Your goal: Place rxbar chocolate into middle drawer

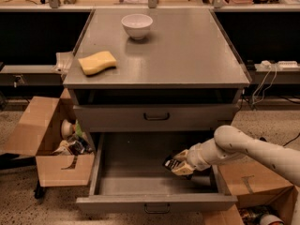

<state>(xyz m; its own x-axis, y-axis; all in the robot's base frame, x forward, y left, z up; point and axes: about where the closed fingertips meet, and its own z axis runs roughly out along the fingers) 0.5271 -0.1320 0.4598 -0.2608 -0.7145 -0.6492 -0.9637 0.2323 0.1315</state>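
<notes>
Our gripper (182,167) is down inside the open middle drawer (131,175), letting go of the chocolate bar (170,163) near the right side.

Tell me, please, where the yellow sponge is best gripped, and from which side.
Grip the yellow sponge across its narrow width, near the middle, coming from above: it lies flat on the cabinet top, its long edges free. At present the gripper is down in the open middle drawer, letting go of the rxbar chocolate.
</notes>
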